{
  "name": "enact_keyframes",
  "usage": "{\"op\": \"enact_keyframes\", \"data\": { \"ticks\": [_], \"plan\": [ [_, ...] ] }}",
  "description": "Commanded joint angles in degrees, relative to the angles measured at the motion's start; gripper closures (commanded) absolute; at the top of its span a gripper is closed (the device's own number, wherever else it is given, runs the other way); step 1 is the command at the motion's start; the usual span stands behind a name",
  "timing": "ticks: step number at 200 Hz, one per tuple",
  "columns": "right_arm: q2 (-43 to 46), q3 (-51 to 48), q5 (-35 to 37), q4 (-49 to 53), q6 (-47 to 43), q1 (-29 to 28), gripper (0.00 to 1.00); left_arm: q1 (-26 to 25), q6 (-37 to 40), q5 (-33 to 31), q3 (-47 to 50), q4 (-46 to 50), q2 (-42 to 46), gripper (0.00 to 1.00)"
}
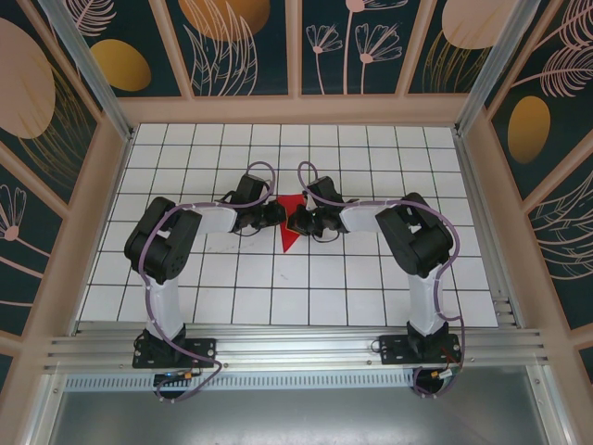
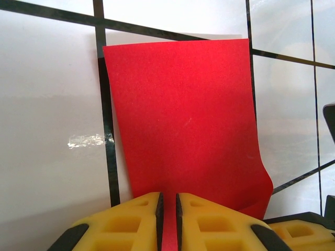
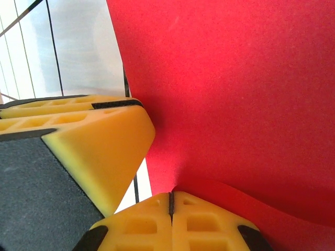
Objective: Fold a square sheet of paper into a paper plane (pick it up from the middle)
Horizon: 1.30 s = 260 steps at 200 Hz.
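Red square sheet of paper, one corner curled, at mid tabletop between both arms, left end effector slightly open over it, right end effector clamped tight on it just beside

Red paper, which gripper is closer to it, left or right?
Neither, it's a tie: the left gripper is slightly open over the red paper, the right gripper pinches it from the opposite side.

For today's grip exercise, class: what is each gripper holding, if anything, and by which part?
The left gripper holds nothing, the right gripper pinches the red paper at a curled edge.
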State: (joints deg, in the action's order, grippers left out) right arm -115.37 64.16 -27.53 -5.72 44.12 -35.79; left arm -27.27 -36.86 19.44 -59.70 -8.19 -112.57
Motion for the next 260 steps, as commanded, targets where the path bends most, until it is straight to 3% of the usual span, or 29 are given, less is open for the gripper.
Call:
{"op": "enact_keyframes", "data": {
  "ticks": [1,187,217,260],
  "plan": [
    [-1.5,1.8,-0.3,0.9,-0.7,-0.5,0.95,0.3,1.1,-0.2,-0.1,2.6,-1.3,0.82],
    [-2.7,1.9,-0.5,-0.2,-0.5,-0.3,0.93,0.2,1.2,-0.1,0.0,2.7,-1.1,0.82],
    [-3.1,1.8,0.2,1.0,-0.9,-0.3,0.86,0.3,0.4,-0.9,-0.1,2.9,-0.1,0.81],
    [-3.2,0.7,0.7,2.0,-1.4,-0.4,0.73,0.5,-2.6,-7.2,-0.6,5.3,4.7,0.74]
  ]
}}
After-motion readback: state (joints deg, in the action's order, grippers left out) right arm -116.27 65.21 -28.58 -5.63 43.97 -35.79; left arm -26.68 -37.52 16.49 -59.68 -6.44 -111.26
